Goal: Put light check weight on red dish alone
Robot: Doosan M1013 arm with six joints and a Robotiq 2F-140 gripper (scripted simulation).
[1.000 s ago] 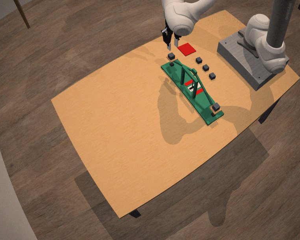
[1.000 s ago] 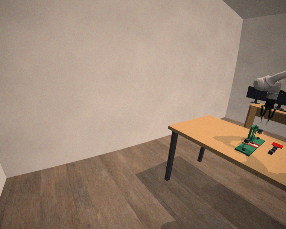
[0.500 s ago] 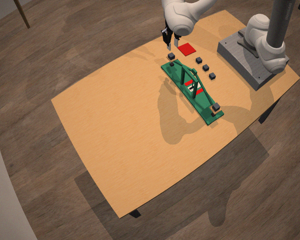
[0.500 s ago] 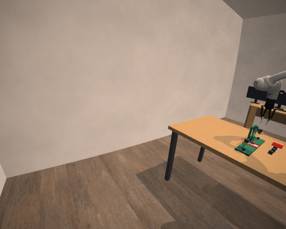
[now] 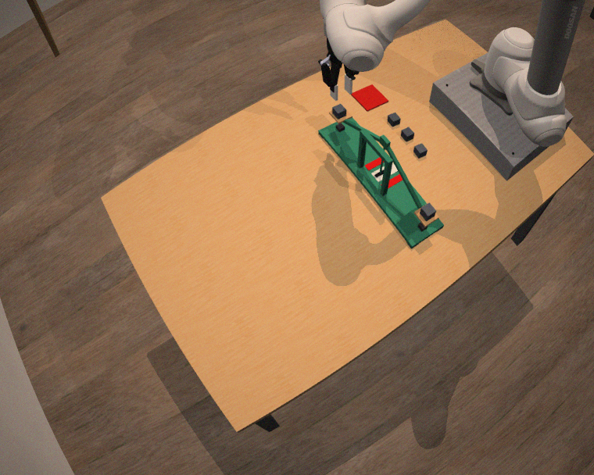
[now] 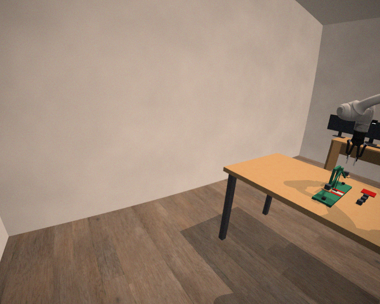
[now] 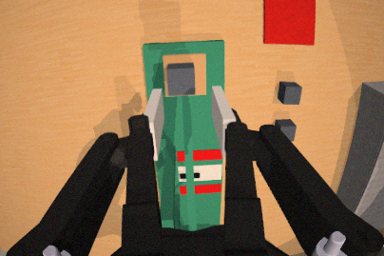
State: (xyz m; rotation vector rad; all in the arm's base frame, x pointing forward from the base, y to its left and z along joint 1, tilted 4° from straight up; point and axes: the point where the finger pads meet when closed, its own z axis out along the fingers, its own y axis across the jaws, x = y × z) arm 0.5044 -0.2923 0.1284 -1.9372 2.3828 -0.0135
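The green rocker balance (image 5: 413, 237) (image 7: 216, 57) has one dark grey cube weight on each pan: one weight (image 5: 338, 111) (image 7: 181, 80) on the pan by the dish, another weight (image 5: 427, 211) (image 6: 327, 186) on the opposite pan. Its pointer (image 5: 379, 174) (image 7: 197, 175) lies over the white field. Three more weights (image 5: 393, 119) (image 5: 407, 134) (image 5: 420, 151) stand in a row on the table. The red dish (image 5: 370, 98) (image 6: 368, 193) (image 7: 289, 15) lies flat and bare. My gripper (image 5: 341, 89) (image 6: 351, 161) (image 7: 187, 102) is partly open and empty, above the dish-side pan's weight, its fingers apart. All weights look alike.
The arm's grey base block (image 5: 471, 112) (image 7: 371, 133) stands beyond the row of weights. The balance's green uprights (image 5: 385, 177) and beam rise between its two pans. A desk with monitors (image 6: 340, 124) stands in the background.
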